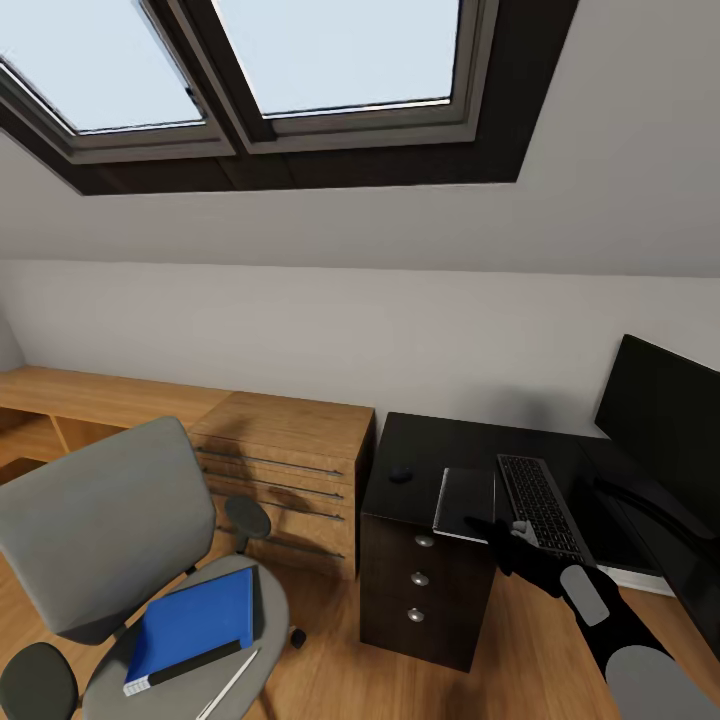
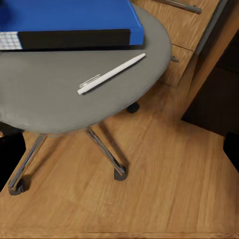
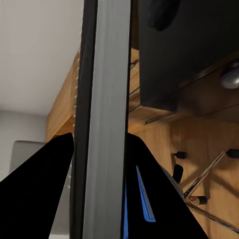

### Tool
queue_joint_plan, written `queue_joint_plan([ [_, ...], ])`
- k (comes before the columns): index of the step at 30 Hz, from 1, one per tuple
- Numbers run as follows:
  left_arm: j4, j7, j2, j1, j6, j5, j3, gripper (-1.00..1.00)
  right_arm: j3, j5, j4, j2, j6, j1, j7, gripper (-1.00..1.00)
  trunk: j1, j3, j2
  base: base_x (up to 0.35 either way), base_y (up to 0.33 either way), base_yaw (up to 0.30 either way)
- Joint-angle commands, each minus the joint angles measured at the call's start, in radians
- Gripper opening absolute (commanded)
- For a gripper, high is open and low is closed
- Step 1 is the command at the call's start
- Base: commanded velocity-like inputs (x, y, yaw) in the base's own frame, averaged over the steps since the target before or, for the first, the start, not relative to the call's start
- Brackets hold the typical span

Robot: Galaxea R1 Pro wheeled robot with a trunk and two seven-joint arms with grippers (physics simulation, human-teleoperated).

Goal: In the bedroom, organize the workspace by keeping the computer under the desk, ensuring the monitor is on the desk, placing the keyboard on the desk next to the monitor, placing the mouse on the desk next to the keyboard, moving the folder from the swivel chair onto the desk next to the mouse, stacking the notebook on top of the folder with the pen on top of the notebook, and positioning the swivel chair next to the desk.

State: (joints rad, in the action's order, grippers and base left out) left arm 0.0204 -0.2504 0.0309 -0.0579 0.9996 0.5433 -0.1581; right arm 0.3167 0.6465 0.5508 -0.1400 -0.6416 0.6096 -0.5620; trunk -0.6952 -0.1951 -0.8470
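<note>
On the grey swivel chair's [image 1: 100, 520] seat [image 2: 59, 94] the blue folder [image 1: 195, 620] [image 2: 64, 12] lies flat, and the white pen [image 1: 228, 685] [image 2: 112, 73] rests beside it. My right gripper [image 1: 505, 535] [image 3: 99, 144] is shut on the near corner of the black notebook [image 1: 465, 503] [image 3: 102, 99], at the front edge of the black desk [image 1: 440, 445]. The mouse [image 1: 401, 476] sits left of the notebook and the keyboard [image 1: 540, 505] right of it. At the far right of the desk stands the monitor [image 1: 665, 420]. The computer is out of view.
A light wooden dresser [image 1: 290, 470] with drawers stands against the wall between chair and desk. The desk's drawer unit [image 1: 420, 580] faces me. Wooden floor [image 2: 164, 189] spreads around the chair's chrome base [image 2: 104, 149]. A sloped ceiling with skylights [image 1: 330, 50] hangs overhead.
</note>
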Motion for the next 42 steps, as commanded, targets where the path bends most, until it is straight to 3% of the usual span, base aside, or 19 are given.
queue_joint_plan([
  [1, 0.000, -0.004, 0.000, 0.007, 0.004, 0.010, -0.008, 1.00, 0.004, 0.002, 0.000, 0.000, -0.006, 0.001, -0.001, -1.00, 0.000, -0.001, -0.001, 0.000, 0.000, 0.000],
  [10, 0.000, -0.003, 0.001, 0.038, 0.028, 0.010, -0.008, 1.00, 0.003, 0.001, 0.000, 0.000, -0.004, 0.001, -0.001, -1.00, 0.000, -0.001, -0.001, 0.000, 0.000, 0.000],
  [42, 0.000, 0.003, 0.000, 0.040, 0.040, 0.013, -0.008, 1.00, 0.004, 0.001, 0.000, 0.000, -0.004, 0.001, -0.001, -1.00, 0.000, -0.001, -0.001, 0.050, 0.000, 0.000],
])
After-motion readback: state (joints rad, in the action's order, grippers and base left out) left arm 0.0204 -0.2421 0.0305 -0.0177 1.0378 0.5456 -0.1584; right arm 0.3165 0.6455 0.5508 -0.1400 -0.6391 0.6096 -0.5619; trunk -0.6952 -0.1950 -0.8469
